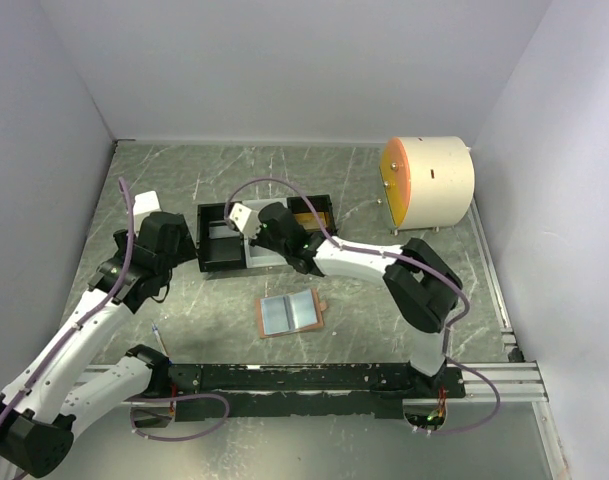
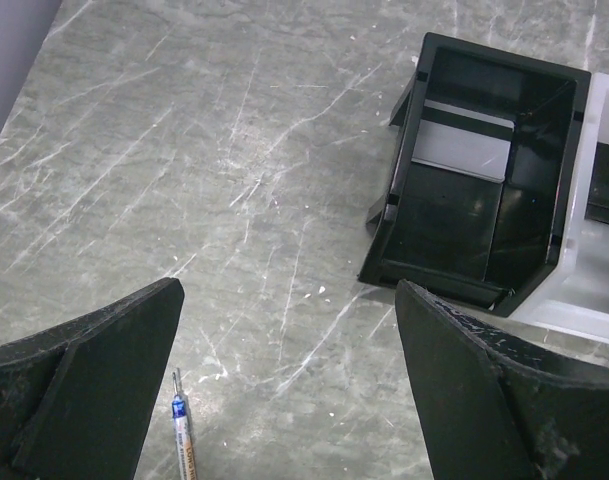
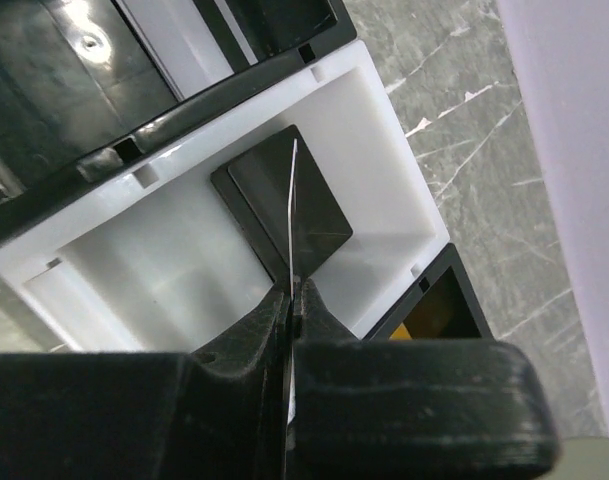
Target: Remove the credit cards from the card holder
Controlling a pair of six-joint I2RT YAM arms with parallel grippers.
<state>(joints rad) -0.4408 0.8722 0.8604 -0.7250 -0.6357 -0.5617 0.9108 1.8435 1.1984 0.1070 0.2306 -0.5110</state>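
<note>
While right gripper (image 3: 292, 300) pinches card (image 3: 293, 190) edge-on above tray's (image 3: 384, 130) white middle bin, dark card (image 3: 324, 215) flat inside: lower, tilt flat, then release. Left gripper (image 2: 289, 330) wide open, empty, left of tray. Holder (image 1: 292, 314) open, near centre.

Card holder (image 1: 292, 314) lies open, apparently flat.

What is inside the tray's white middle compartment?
A dark grey card lies flat in the white compartment. The right gripper, shut on a thin card held edge-on above it, hides the near floor.
</note>
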